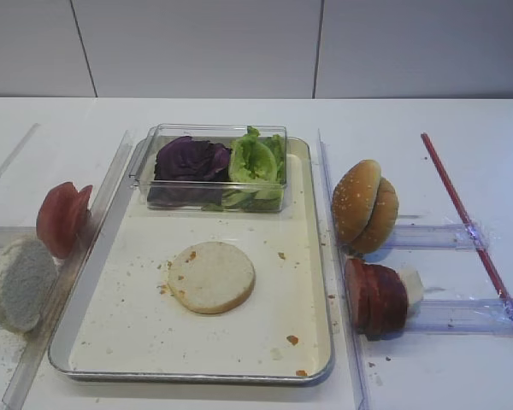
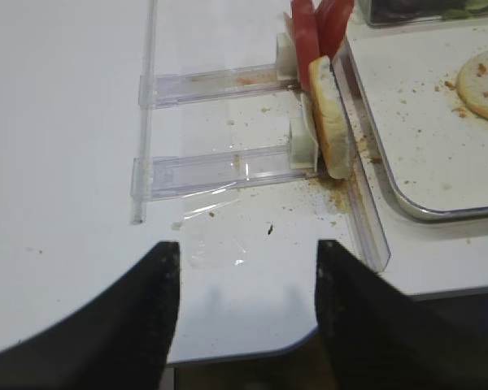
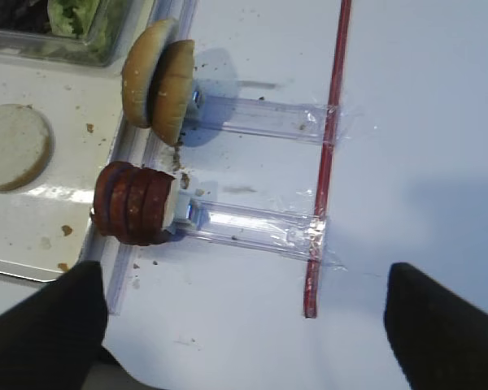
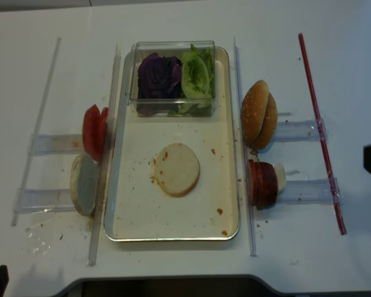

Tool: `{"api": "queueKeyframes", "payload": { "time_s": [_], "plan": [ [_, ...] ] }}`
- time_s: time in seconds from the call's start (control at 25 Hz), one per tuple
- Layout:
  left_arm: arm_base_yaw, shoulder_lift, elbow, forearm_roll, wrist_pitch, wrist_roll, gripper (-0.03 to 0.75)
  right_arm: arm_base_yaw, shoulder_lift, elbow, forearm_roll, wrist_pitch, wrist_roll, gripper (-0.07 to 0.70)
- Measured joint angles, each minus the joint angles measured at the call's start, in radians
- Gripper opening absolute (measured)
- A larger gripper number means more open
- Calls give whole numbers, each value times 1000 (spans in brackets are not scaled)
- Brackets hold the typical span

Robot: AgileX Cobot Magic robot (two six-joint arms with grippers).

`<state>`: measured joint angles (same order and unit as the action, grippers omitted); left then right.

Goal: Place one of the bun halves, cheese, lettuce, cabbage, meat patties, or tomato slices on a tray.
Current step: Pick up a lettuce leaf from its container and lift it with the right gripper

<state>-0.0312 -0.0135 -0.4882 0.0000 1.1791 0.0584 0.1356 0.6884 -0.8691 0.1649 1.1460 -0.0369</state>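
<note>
**Silver tray with one bun base on it, further items waiting**

Risks, as judged from the layout:
- Meat patties (image 3: 134,203) are standing on edge in a clear holder just right of the tray (image 1: 318,256), with the cheese (image 3: 181,205) pressing against them; a wide grab is likely taking several discs at once, or dragging the cheese along.
- Sesame bun tops (image 1: 364,206) are leaning together on edge and could be tipping or rolling if nudged.
- Tomato slices (image 1: 62,219) and a pale bun half (image 1: 20,284) are sitting against the tray's left rail; a careless approach could be knocking them flat.

Containers and contents:
- Tray: holding a flat bun base (image 1: 211,277) near its middle, scattered crumbs, and a clear plastic box (image 1: 212,198) at its far end.
- Box: holding purple cabbage (image 1: 191,159) on the left and pale green lettuce (image 1: 252,161) on the right, with darker leaves beside it.

Jaws:
- Right gripper (image 3: 244,325): jaws are standing wide apart, holding nothing, hovering over bare bench (image 3: 423,122) near the patties.
- Left gripper (image 2: 248,313): jaws are standing apart, holding nothing, hovering at the bench edge near the pale bun half.
</note>
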Motion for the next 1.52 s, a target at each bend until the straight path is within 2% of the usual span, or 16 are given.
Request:
{"api": "queueKeyframes", "payload": {
  "time_s": [0.32, 0.56, 0.76, 0.88, 1.2, 1.52],
  "plan": [
    [0, 0, 0, 0, 0, 0, 361, 0, 348, -244, 82, 90, 43, 666],
    [0, 0, 0, 0, 0, 0, 361, 0, 575, -437, 92, 101, 69, 605],
    [0, 0, 0, 0, 0, 0, 361, 3, 730, -601, 94, 103, 71, 589],
    [0, 0, 0, 0, 0, 0, 361, 47, 829, -696, 85, 103, 91, 587],
    [0, 0, 0, 0, 0, 0, 361, 239, 1108, -959, 57, 103, 150, 586],
    [0, 0, 0, 0, -2, 0, 361, 334, 1372, -1184, 53, 103, 174, 585]
  ]
}}
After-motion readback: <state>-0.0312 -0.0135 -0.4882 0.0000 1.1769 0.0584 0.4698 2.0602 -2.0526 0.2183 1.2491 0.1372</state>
